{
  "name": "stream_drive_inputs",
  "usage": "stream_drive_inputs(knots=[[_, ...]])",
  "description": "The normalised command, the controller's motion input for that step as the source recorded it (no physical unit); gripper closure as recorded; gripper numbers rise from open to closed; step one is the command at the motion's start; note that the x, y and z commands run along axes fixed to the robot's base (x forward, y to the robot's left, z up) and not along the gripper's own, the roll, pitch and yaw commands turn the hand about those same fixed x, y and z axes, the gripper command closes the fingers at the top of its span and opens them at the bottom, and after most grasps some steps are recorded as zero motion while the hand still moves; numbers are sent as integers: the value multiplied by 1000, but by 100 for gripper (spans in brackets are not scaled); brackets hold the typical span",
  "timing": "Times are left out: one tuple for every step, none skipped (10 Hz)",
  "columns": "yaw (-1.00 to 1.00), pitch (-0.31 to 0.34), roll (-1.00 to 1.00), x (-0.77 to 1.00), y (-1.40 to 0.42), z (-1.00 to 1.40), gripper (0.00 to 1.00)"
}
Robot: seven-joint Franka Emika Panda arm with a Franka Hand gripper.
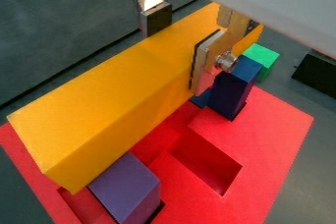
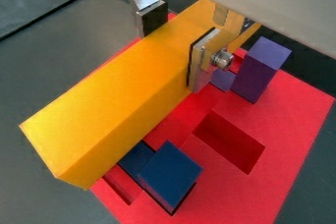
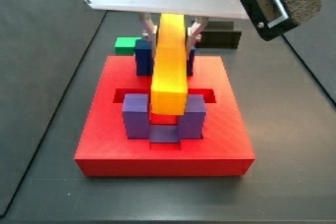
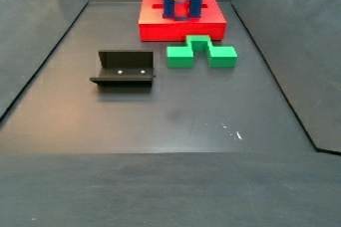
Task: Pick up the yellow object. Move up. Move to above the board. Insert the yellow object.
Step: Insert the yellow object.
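Gripper (image 1: 184, 33) above the flat red board (image 3: 164, 144), clamping the long yellow-orange bar (image 3: 171, 66).
Its flat silver fingers (image 2: 206, 59) grip the middle of the bar, which hangs about level over the board between the upright posts.

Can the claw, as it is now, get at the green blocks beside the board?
Probably not now: the claw is shut on the yellow object above the board. The green blocks lie uncovered on the floor, so the way itself looks free.
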Motion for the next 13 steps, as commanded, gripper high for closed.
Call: stream_drive_inputs(knots=[[3, -10, 0, -94, 0, -34, 100], [49, -26, 0, -57, -37, -54, 100], [40, -23, 0, -54, -9, -54, 100], [40, -20, 0, -37, -14, -66, 100], [86, -33, 0, -74, -77, -131, 100], [97, -41, 0, 0, -74, -123, 100], [80, -36, -1, 3, -80, -117, 100], [11, -43, -31, -37, -57, -77, 100], [6, -27, -31, -71, -37, -43, 100], [57, -26, -36, 0, -17, -34, 100], [60, -26, -46, 0, 0, -46, 100], [89, -30, -63, 0, 0, -54, 100], [106, -47, -67, 0, -3, -49, 100]])
